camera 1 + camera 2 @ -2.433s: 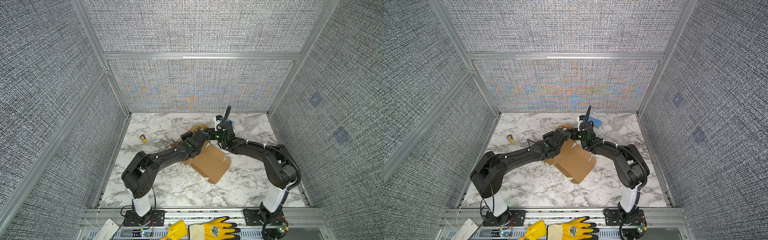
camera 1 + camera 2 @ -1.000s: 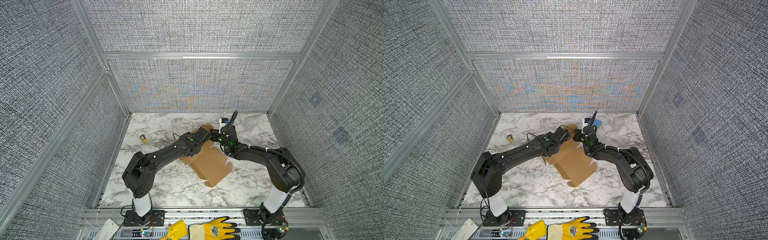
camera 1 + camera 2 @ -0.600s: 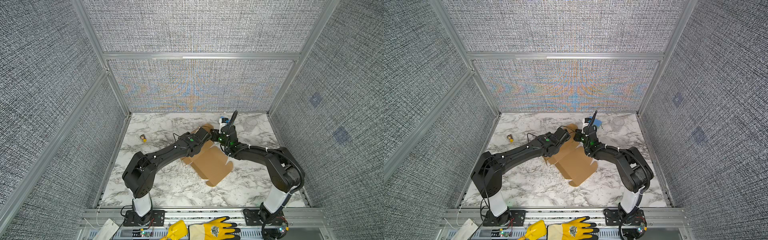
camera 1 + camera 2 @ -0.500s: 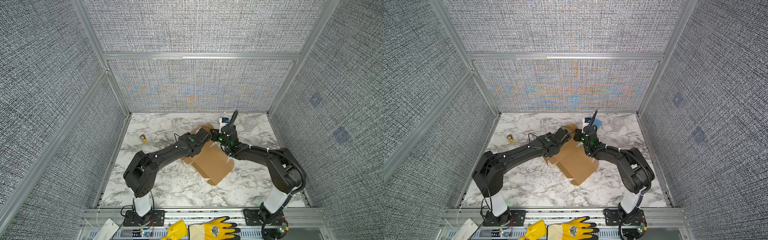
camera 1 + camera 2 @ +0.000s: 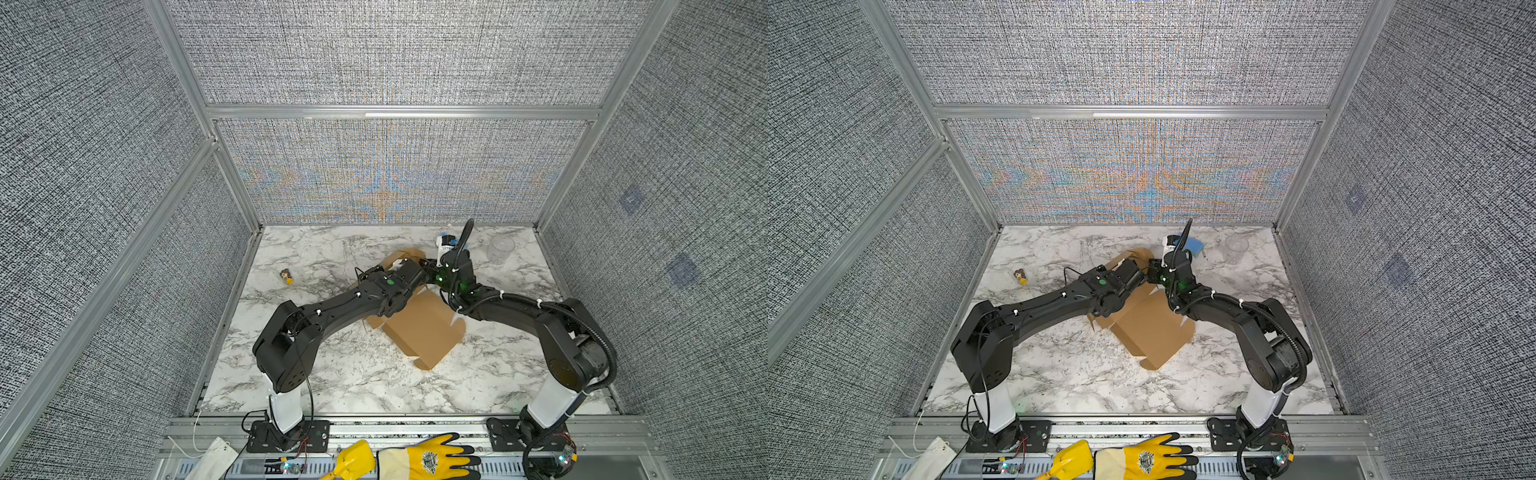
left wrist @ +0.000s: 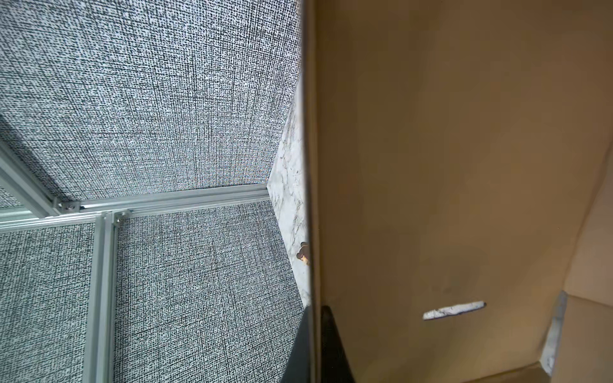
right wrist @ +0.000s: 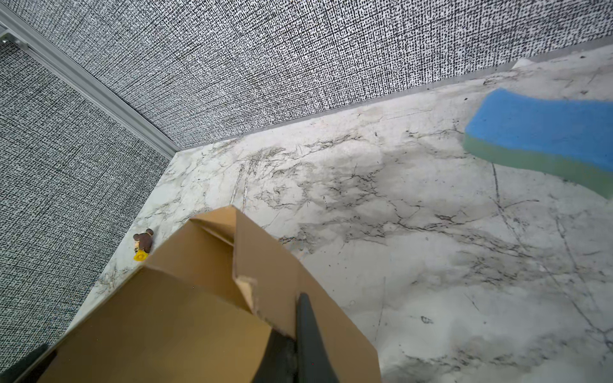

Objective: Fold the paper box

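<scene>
Left end effector point(image 6: 313, 323): the jaws are closed flat on the thin edge of a raised flap of the plain brown corrugated cardboard box sheet point(image 5: 419, 328). In the wrist view the flap's edge runs up between the two dark fingers.
Right end effector point(image 7: 293, 331): also closed, pinching a neighbouring upright wall of the same sheet just behind a folded corner.
Spacing: in both top views the two end effectors sit almost tip to tip.
Box position: the far part stands up at and between the end effectors. The rest lies flat on the white marble table point(image 5: 332, 374), spreading away from them toward the arm bases.
Long axis: it runs from the raised flaps at the end effectors to the small tuck tab at the free end. It is skewed to the table's edges and slants toward the right arm's side.
Pointing: the tab end faces away from the end effectors, toward the front rail, and the raised flaps face the back wall.
Risk, tearing: the two pinches sit close together on thin board, so pulling them apart or twisting could rip a crease.
Risk, slipping: each grip holds only an edge, so a hard fold could pull a flap free.
Risk, sliding: nothing pins the flat panel, so it may skate on the smooth marble and the fold may land off its score line.
Risk, clash: the fingers are close enough to knock each other.
Risk, sponge: the blue rectangular foam sponge with a green underside point(image 7: 544, 122) lies just beyond the right end effector, and a swing outward could shove it.
Farther out: a small brown and yellow toy figure point(image 5: 286, 276) lies well apart, on the left end effector's side.
</scene>
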Controlling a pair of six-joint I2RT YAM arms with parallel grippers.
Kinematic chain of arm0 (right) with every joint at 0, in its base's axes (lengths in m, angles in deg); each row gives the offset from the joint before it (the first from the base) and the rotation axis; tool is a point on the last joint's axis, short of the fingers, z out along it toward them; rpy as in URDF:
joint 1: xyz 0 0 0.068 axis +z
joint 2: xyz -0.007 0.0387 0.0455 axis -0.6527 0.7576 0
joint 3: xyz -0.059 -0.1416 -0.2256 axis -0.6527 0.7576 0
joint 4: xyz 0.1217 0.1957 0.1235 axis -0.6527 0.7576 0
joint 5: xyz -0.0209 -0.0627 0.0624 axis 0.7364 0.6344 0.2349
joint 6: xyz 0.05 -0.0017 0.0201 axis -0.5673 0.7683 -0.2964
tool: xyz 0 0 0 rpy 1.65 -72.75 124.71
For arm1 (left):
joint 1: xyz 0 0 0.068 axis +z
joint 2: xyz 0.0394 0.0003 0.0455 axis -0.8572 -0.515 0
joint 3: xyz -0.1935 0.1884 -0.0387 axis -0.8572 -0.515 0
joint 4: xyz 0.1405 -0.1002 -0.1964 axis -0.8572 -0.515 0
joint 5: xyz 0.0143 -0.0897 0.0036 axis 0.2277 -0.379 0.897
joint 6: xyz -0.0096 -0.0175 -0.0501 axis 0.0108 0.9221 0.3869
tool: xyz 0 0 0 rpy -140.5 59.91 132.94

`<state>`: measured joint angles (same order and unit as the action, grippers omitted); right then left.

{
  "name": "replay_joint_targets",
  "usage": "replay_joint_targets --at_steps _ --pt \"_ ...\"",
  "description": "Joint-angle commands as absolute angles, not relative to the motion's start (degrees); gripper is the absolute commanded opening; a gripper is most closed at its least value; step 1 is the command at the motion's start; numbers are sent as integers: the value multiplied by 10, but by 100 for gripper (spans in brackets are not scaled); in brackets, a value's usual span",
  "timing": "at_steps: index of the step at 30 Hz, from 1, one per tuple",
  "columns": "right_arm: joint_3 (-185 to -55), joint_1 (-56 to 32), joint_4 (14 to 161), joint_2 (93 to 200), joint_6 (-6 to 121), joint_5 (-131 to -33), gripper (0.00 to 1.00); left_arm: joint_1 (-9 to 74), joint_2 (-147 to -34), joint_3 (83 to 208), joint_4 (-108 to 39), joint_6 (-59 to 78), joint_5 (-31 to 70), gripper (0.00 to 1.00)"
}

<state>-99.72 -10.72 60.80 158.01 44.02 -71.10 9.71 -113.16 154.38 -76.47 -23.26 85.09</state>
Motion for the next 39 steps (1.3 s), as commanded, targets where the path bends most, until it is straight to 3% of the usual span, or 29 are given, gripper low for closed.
replay_joint_targets --at_steps 1,13,24,31,39 --pt "-993 -107 596 1577 442 -711 0 94 -1117 1541 -758 -235 855 0" --pt "-924 -119 479 1589 442 -747 0 55 -1142 1518 -748 -237 919 0" --pt "-944 -125 454 1612 424 -763 0 32 -1117 1451 -674 -255 967 0" --pt "-1022 -123 489 1641 423 -756 0 86 -1091 1412 -530 -374 951 0" --pt "-1066 -122 494 1674 427 -758 0 136 -1104 1422 -468 -435 899 0"
